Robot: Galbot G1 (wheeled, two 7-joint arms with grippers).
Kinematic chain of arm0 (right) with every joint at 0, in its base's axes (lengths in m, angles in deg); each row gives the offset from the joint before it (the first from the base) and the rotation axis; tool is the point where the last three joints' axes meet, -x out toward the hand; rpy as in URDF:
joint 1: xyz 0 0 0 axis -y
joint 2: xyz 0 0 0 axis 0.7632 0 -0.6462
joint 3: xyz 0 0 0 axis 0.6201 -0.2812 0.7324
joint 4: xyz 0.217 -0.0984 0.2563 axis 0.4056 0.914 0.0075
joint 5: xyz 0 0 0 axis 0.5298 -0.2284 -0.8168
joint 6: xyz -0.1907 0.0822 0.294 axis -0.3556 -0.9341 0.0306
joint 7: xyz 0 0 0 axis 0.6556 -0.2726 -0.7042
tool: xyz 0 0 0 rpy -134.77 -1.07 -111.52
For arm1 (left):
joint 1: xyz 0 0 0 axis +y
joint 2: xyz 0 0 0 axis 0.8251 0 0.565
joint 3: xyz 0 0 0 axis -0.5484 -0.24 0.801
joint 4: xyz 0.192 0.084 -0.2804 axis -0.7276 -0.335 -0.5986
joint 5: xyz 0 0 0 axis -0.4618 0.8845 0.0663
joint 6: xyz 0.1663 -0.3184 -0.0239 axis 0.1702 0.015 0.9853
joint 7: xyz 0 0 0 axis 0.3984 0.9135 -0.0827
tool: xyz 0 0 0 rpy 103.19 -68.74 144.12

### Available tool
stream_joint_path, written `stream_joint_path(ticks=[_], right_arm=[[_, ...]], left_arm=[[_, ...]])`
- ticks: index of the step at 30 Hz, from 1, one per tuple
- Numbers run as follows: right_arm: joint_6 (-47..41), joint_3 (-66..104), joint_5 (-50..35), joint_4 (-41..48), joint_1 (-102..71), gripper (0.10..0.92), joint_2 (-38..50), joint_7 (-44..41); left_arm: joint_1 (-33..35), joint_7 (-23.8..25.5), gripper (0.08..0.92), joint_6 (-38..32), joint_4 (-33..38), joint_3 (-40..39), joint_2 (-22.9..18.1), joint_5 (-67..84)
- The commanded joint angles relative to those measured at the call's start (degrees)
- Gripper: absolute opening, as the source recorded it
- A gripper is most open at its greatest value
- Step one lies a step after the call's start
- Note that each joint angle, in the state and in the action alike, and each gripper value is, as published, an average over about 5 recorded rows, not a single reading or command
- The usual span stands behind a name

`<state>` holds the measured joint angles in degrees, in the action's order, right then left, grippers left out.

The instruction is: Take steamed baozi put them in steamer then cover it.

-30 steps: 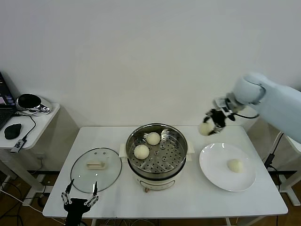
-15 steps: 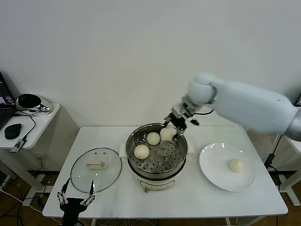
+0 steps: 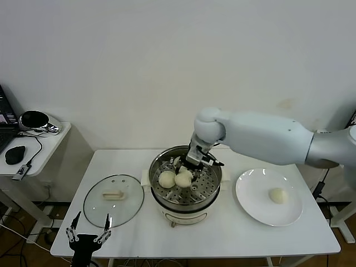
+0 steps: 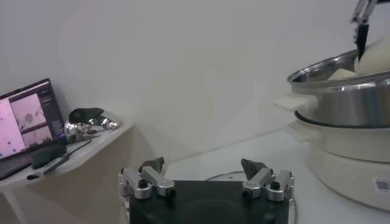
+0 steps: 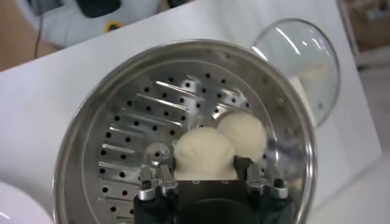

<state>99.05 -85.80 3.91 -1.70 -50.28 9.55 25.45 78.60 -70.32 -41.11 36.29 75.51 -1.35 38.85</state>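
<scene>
1. My right gripper (image 3: 183, 174) was down inside the steamer (image 3: 213, 192), centre of the head view, with its fingers closed around one baozi (image 5: 204, 155). The right wrist view showed that bun wedged between the two fingers, over the perforated tray (image 5: 134, 131).

2. I judged the step to be placing the third bun. Another baozi (image 3: 167, 178) lay on the tray just left of the held one, and a further bun (image 3: 176, 162) peeked out behind my wrist.

3. The fourth baozi (image 3: 277, 195) sat on the white plate (image 3: 253, 208) at lower right, well apart from the steamer.

4. My left gripper (image 3: 87, 238) hung with its fingers spread and nothing between them at the bottom left of the head view, just below the glass cover (image 3: 94, 206), which lay flat on the table (image 3: 222, 236) left of the steamer.

5. The next move, as I judged it, called for letting this bun go and lifting clear without nudging its neighbour.

6. I could not tell whether the held bun already touched the tray; my gripper hid its underside. My arm covered the far rim of the steamer, and the left wrist view cut the pot off at the frame's right edge.
</scene>
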Motion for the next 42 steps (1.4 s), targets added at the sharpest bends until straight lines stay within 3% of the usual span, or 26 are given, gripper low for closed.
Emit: stream_joint_path(ticks=[1, 11, 19, 23, 28, 31, 36, 42], right_arm=[[8.0, -1.7, 4.8, -1.8, -0.9, 0.602, -0.8, -0.4], [8.8, -1.8, 5.0, -3.9, -1.0, 0.614, 0.5, 0.0], [6.3, 1.1, 2.9, -3.6, 3.2, 0.797, 4.4, 1.7], [-5.2, 1.7, 1.2, -4.7, 5.8, 0.821, 9.9, 4.1], [-34.0, 1.0, -9.7, -9.0, 9.0, 0.823, 18.5, 11.2], [-43.1, 1.6, -11.4, -11.2, 9.5, 0.823, 24.4, 10.9], [-44.8, 3.5, -6.2, -12.7, 7.3, 0.823, 34.1, 6.0], [-37.9, 6.9, 2.4, -9.8, -0.2, 0.823, 40.5, 1.2]], left_arm=[[0.2, 0.0, 0.823, -0.1, 0.0, 0.1, -0.1, 0.3], [0.2, 0.0, 0.823, -0.2, 0.1, -0.3, -0.3, 0.2], [0.2, 0.0, 0.823, -0.3, 0.1, -0.2, -0.1, 0.2], [0.0, 0.2, 0.823, -0.3, 0.3, -0.3, 0.2, 0.1], [-0.3, 0.3, 0.823, -0.2, 0.6, -0.6, 0.8, -0.1], [-0.5, 0.4, 0.823, -0.1, 0.5, -0.8, 1.2, -0.1], [-1.0, 0.5, 0.823, 0.1, 0.6, -1.5, 2.0, -0.2], [-1.3, 0.5, 0.823, 0.2, 0.5, -2.1, 2.6, -0.2]])
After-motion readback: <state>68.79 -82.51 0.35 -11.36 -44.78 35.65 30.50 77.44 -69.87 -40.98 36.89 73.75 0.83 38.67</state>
